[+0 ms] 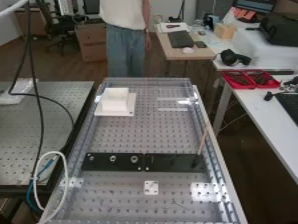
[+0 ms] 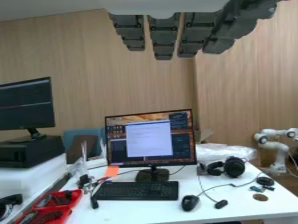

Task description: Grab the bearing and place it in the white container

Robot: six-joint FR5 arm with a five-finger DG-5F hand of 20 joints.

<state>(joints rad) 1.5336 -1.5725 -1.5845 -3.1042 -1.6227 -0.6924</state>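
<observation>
As far as I can see, the job is all ahead: the bearing (image 1: 134, 159), which I take to be the right-hand one of three small round metal pieces, sits on the dark strip (image 1: 174, 162) across the near half of the surface (image 1: 126, 137), just left of its middle. The white container (image 1: 116, 99) stands by the far left corner, on a flat white base; I can't tell whether anything is inside. The robot hand (image 2: 163, 37) is wide, its fingers straight and nothing between them, facing a desk with a monitor (image 2: 149, 142) and keyboard (image 2: 136, 190). Picking, carrying and placing all remain. The neighbouring pieces leave little room for fingers, a thin stick (image 1: 202, 142) leans up near the right edge, and the raised clear side walls could catch a low approach.
</observation>
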